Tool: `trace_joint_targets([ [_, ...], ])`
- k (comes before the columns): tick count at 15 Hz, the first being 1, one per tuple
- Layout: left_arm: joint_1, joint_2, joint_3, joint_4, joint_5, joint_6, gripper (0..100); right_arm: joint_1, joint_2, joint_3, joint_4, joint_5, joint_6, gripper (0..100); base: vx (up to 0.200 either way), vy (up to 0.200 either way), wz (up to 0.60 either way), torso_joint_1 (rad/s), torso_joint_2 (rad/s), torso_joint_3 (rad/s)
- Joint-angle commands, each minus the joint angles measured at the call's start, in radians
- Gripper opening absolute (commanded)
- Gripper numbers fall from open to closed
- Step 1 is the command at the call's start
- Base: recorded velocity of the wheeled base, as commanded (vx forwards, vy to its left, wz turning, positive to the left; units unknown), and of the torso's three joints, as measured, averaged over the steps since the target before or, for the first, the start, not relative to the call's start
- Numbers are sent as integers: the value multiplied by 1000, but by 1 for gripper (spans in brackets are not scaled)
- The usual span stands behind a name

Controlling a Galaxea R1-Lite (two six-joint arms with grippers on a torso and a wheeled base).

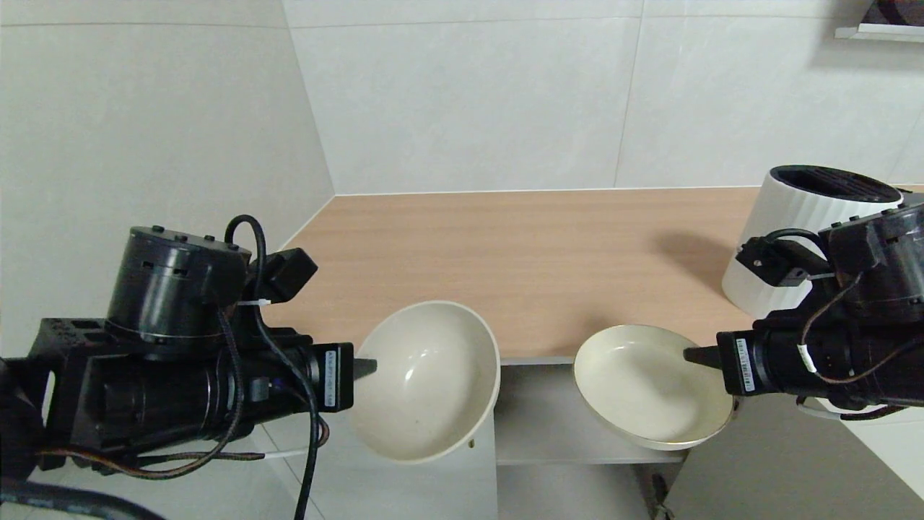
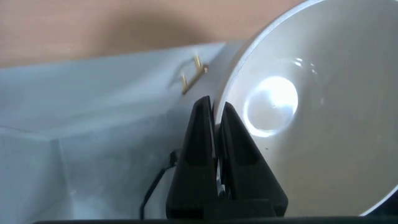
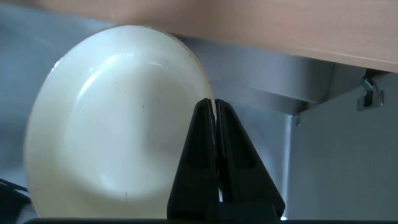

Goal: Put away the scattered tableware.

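Note:
A deep cream bowl (image 1: 429,379) hangs in front of the wooden counter's (image 1: 520,253) near edge, tilted with its hollow facing me. My left gripper (image 1: 367,367) is shut on the bowl's rim (image 2: 219,115), at its left side. To the right, a shallow cream plate (image 1: 646,383) is held tilted at the same height. My right gripper (image 1: 693,355) is shut on the plate's right rim (image 3: 208,102). Both pieces are off the counter, the bowl before a closed cabinet front, the plate before the open cabinet.
A white ribbed cylindrical container (image 1: 801,231) with a dark slotted top stands on the counter at the right. White tiled walls close the back and left. Grey cabinet doors (image 1: 563,419) with a small brass handle (image 2: 193,73) lie under the counter edge.

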Motion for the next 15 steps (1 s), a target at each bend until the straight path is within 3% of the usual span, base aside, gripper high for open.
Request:
trace_joint_targets([
  [1, -9, 15, 0, 1, -2, 1, 0, 1, 4, 22, -9, 0, -2, 0, 0, 0, 0, 0, 0, 0],
  [7, -11, 35, 0, 0, 0, -1, 0, 1, 10, 24, -9, -1, -2, 0, -167, 0, 0, 6, 1, 5],
  [15, -11, 44, 0, -3, 3, -1, 0, -3, 41, 22, -11, -3, -1, 0, 0, 0, 0, 0, 0, 0],
])
